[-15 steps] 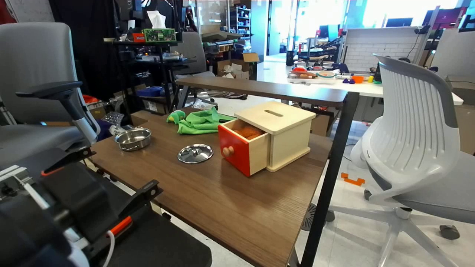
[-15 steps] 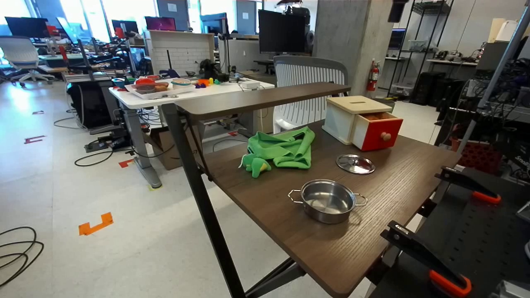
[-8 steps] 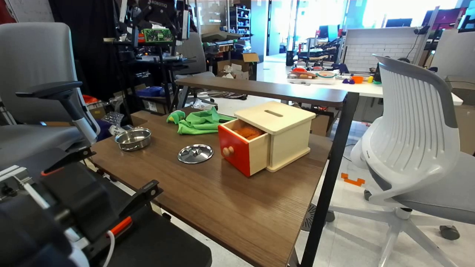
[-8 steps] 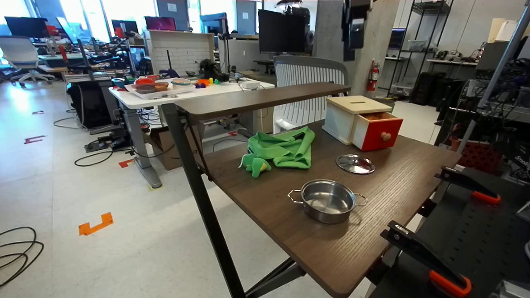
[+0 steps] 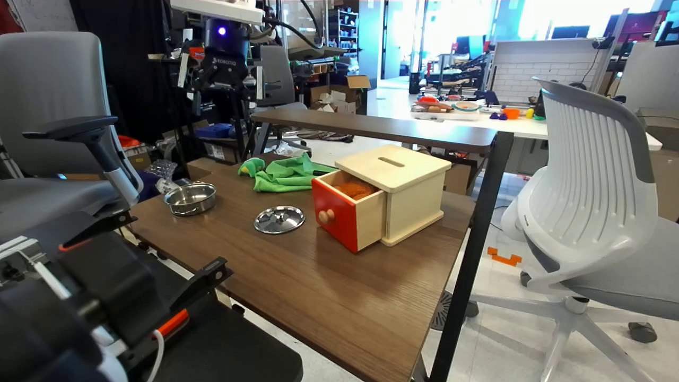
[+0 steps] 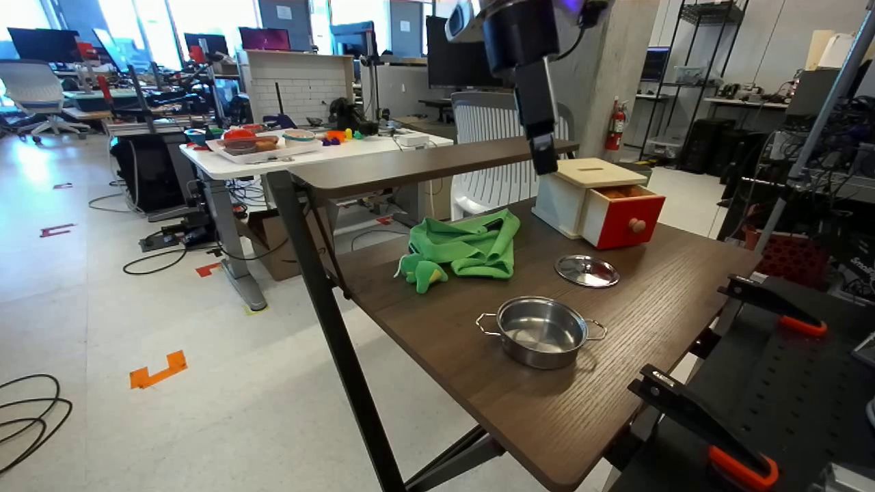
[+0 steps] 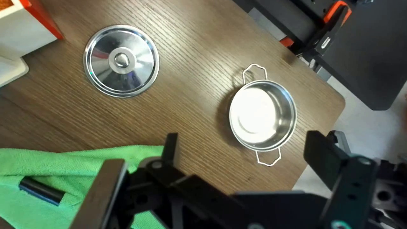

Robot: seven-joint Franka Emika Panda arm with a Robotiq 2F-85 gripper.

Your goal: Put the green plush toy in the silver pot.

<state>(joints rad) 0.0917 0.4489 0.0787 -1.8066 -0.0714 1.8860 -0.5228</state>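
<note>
At the left of an exterior view, a white desk (image 6: 379, 143) is seen in the background beyond a raised brown shelf (image 6: 437, 164). On a brown wood-grain table (image 6: 656, 321) in front, the green plush toy (image 6: 422, 272) is situated near the left edge, just beside a crumpled green cloth (image 6: 489, 253); whether the two are touching cannot be told. A short dark rod (image 7: 42, 190) is shown lying on the cloth in the wrist view. Farther right, the two-handled silver pot (image 6: 543, 338) is set upright on the table, apart from the toy. Above the level of the table, the Robotiq gripper (image 6: 545, 160) is suspended and directed downward; its jaws are spread widely, and in the wrist view the pot is framed between and beyond the fingers (image 7: 171, 149). Next, a round silver lid (image 6: 586, 270) is laid flat, knob side up, near the base of a pale wooden box (image 6: 557, 205). The red-fronted drawer (image 6: 615, 225) of the box is drawn partly out; its face is fitted with a round wooden knob (image 6: 638, 225), and a fuzzy orange item (image 5: 356, 188) is partly visible inside in both exterior views. At the far right, two black-and-orange clamps (image 6: 707, 420) are seen across the border of a black platform (image 6: 786, 383) just beside the table
</note>
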